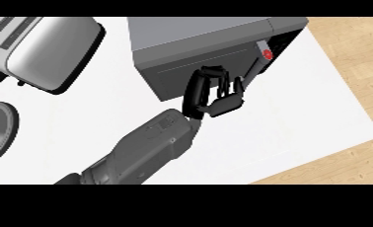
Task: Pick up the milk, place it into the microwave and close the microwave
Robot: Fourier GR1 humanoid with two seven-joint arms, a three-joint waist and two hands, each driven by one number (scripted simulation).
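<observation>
grey microwave (193,36) on white counter, door nearly shut; milk not visible.

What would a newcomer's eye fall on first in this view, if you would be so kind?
The black left hand at the centre, fingers against the front of the grey microwave at the top. Next, the red button at the microwave's right corner, and the silver toaster at the upper left.

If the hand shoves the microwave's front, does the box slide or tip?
Tipping looks unlikely: the microwave is a broad box sitting flat on the counter. Its rigid, metal-looking shell suggests it is heavy for its size, so a push from the left hand at its front face would probably barely slide it.
</observation>
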